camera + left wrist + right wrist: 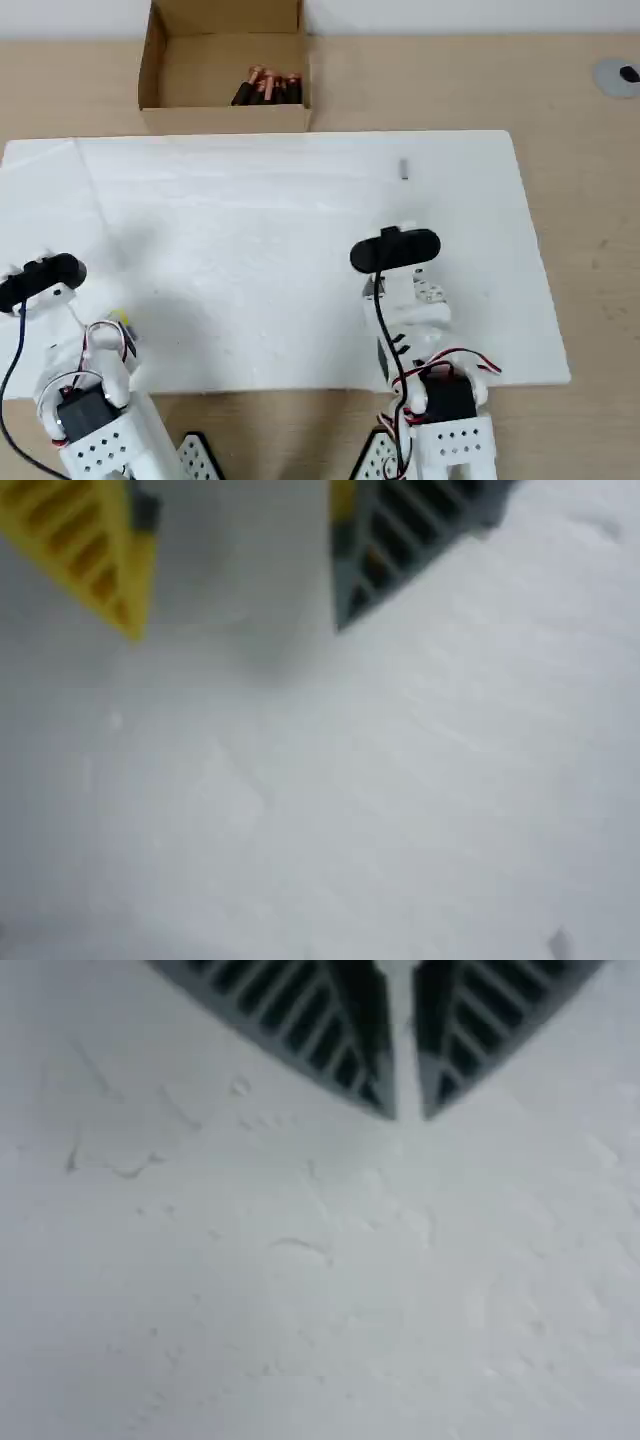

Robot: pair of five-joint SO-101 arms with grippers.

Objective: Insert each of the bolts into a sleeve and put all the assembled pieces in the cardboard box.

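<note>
Left gripper (235, 630): wide open, its yellow finger (90, 550) and its dark finger (400, 540) well apart, nothing between them; it hangs close over the white sheet (250, 250), and the high view puts it at the sheet's near left corner.
Right gripper (407, 1112): all but closed, with a thin slit between the two dark fingers (320, 1010) and nothing held; it points down at the sheet's dimpled surface, and the high view puts it over the sheet's near edge, right of the middle.
Small grey piece (404, 168): lies alone on the sheet, near its far edge and right of the middle, well apart from both grippers; too small to tell bolt from sleeve.
Cardboard box (150, 70): open-topped, on the table (580, 200) just beyond the sheet's far edge, left of the middle.
Assembled pieces (268, 88): a small heap of dark pieces with copper-coloured ends, inside the box in the corner nearest the sheet's middle.
Grey disc (612, 76): on the table beyond the sheet's far right corner, well apart from it.
</note>
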